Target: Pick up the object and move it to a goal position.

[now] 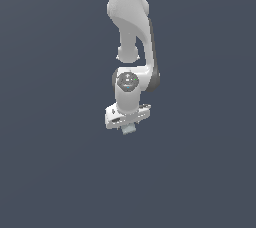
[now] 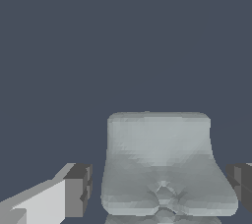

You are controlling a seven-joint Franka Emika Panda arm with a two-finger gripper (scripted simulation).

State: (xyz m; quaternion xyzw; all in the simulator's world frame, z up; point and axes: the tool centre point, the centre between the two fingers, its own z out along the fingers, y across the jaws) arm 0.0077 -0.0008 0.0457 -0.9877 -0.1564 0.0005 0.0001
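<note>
The object (image 2: 160, 164) is a pale grey-teal blocky piece that fills the lower middle of the wrist view, between my two fingers. My gripper (image 2: 158, 191) is open around it. A narrow strip of floor shows between the one dark finger pad (image 2: 78, 191) and the object's side. The other pad (image 2: 241, 186) is at the object's opposite edge, and I cannot tell if it touches. In the exterior view the object (image 1: 129, 130) peeks out just under the white hand, where the gripper (image 1: 128, 127) reaches straight down.
The white arm (image 1: 131, 27) comes down from the top centre of the exterior view. A plain dark blue-grey floor (image 1: 50, 172) lies all around. No other object or marker shows in either view.
</note>
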